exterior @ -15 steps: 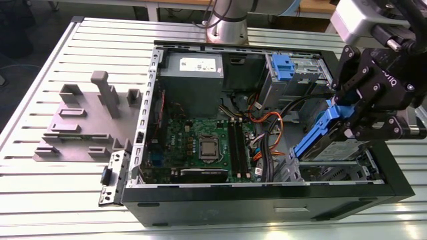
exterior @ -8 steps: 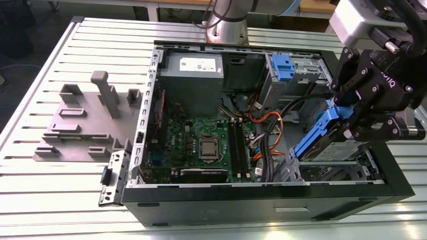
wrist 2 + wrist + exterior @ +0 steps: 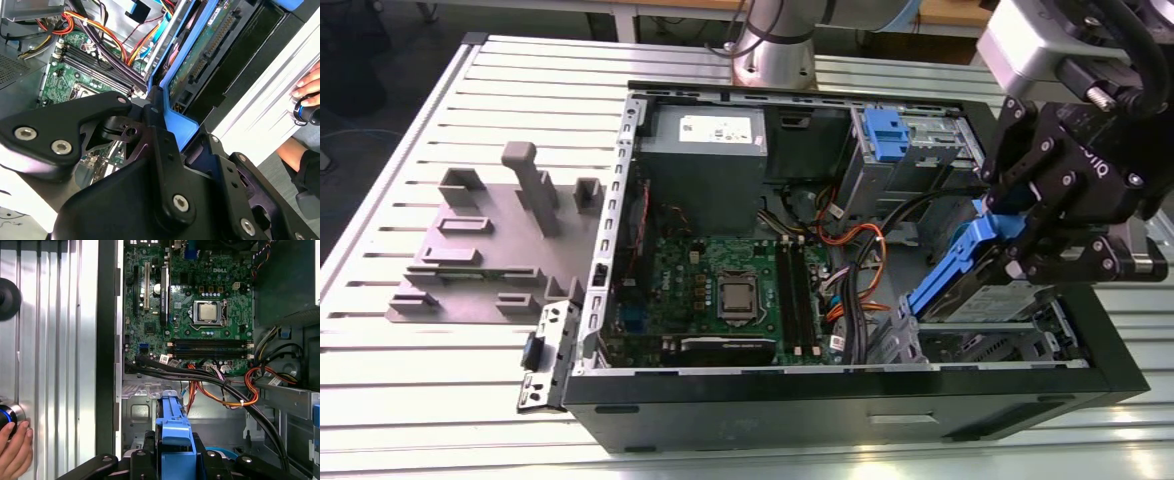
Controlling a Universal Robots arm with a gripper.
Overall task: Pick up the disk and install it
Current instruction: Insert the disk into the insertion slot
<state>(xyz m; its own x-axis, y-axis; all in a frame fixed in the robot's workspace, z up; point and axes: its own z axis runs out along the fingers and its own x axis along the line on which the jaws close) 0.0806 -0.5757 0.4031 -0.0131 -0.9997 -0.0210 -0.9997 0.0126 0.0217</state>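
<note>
**Inspector:** Condition of the end effector (image 3: 1017, 255)?

**Assessor:** Clenched on the disk (image 3: 958, 272), gripping it by its blue carrier. The disk hangs tilted over the open side of the computer case (image 3: 827, 410), at the case's drive-bay corner, with its lower end down among the bay's metalwork. I cannot tell whether it touches the bay.

**Inspector:** Principal hazards?

**Assessor:** Three, in my judgement. First, misalignment: the disk sits at a slant to the case floor, so a carrier edge could catch on the bay's metal and jam or twist in the grip. Second, the cables (image 3: 843, 238) (orange and black, looping across the inside of the case just beside the disk) could be snagged or pinched under the carrier. Third, the hold is on the plastic carrier rather than the drive body, and plastic may flex and slip under side load.

**Inspector:** Anything outside the case?

**Assessor:** A person's hand (image 3: 15, 450) lies against a button (image 3: 6, 415) on the table (image 3: 60, 340), outside the case wall and apart from the disk. It is nonetheless close to the arm's working space, and an abrupt correction could bring the two nearer.
</note>
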